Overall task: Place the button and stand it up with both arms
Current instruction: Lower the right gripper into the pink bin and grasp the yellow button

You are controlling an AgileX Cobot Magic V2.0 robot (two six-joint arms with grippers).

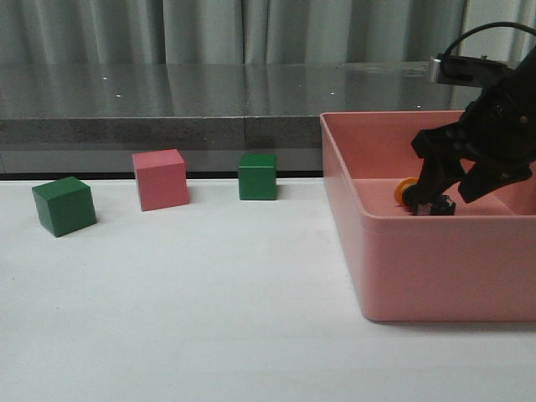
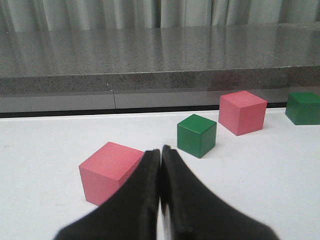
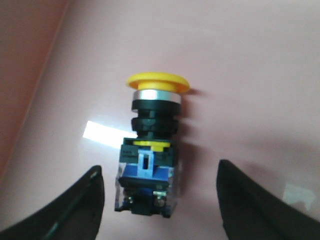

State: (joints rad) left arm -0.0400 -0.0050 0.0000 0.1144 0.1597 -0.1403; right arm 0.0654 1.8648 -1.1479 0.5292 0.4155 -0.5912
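The button (image 3: 149, 145) lies on its side on the floor of the pink bin (image 1: 402, 276), yellow cap away from my right wrist camera, bluish contact block nearest it. In the front view the button (image 1: 416, 196) shows just above the bin's front wall. My right gripper (image 3: 160, 200) is open, lowered into the bin, its fingers either side of the contact block with gaps on both sides; it also shows in the front view (image 1: 440, 199). My left gripper (image 2: 160, 155) is shut and empty over the white table, out of the front view.
In the front view a green cube (image 1: 64, 205), a pink cube (image 1: 160, 178) and a second green cube (image 1: 257, 176) stand on the white table left of the bin. In the left wrist view a pink cube (image 2: 110, 170) sits just beyond the fingertips, with a green cube (image 2: 196, 135) further off.
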